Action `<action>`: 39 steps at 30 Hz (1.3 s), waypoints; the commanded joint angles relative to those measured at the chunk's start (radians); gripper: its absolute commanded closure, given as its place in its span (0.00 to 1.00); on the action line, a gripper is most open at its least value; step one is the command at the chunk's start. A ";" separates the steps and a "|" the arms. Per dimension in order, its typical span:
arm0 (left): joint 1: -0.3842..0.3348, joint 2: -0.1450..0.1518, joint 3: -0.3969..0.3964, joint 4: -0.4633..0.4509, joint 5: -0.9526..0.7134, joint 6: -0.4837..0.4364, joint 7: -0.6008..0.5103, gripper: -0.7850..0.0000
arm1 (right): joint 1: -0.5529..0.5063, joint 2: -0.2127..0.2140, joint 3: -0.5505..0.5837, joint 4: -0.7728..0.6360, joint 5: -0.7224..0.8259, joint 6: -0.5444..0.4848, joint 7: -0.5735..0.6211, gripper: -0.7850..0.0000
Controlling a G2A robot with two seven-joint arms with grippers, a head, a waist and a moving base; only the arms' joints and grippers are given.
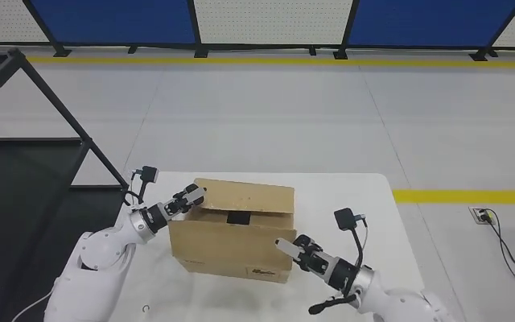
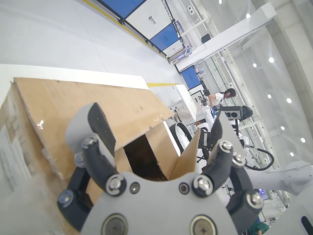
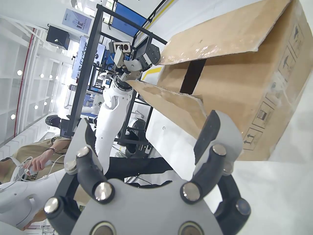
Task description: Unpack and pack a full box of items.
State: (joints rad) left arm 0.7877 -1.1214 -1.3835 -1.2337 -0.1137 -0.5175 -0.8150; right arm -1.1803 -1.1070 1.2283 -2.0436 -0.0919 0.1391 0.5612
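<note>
On the white table [image 1: 362, 193], near its middle, a brown corrugated cardboard box [image 1: 233, 241] is set, with its long top flaps partly raised so that a dark gap [image 1: 237, 217] is left between them. The left gripper [image 1: 191, 196] is held at the box's left end, level with the top edge. In the left wrist view its fingers are seen well apart, with a short end flap [image 2: 185, 155] standing between them and nothing clamped. The right gripper [image 1: 286, 244] is held by the front right corner, its jaws likewise spread and empty, with one finger [image 3: 210, 133] just beside the edge of the near long flap [image 3: 171, 99]. No contents can be made out through the gap. The step in hand is judged to be the closing of the box, with the flaps not yet shut. For the next move, the flaps would need to be folded inward and down, each worked near its free edge, so that the box can be shut without being dragged across the table.
</note>
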 commanded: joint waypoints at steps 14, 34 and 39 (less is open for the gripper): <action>0.001 0.007 -0.005 -0.005 -0.072 0.048 -0.007 0.00 | 0.045 -0.014 -0.062 0.037 -0.056 -0.044 -0.040 0.00; 0.023 0.036 -0.081 -0.013 -0.102 0.103 -0.037 0.00 | 0.301 -0.071 -0.202 0.311 0.021 -0.063 -0.049 0.00; 0.032 0.043 -0.087 -0.023 -0.081 0.132 -0.049 0.00 | 0.354 -0.089 -0.241 0.369 0.024 -0.092 -0.070 0.00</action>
State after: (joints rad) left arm 0.8183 -1.0790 -1.4716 -1.2547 -0.1988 -0.3893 -0.8629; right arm -0.8338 -1.1938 0.9912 -1.6815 -0.0704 0.0516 0.4942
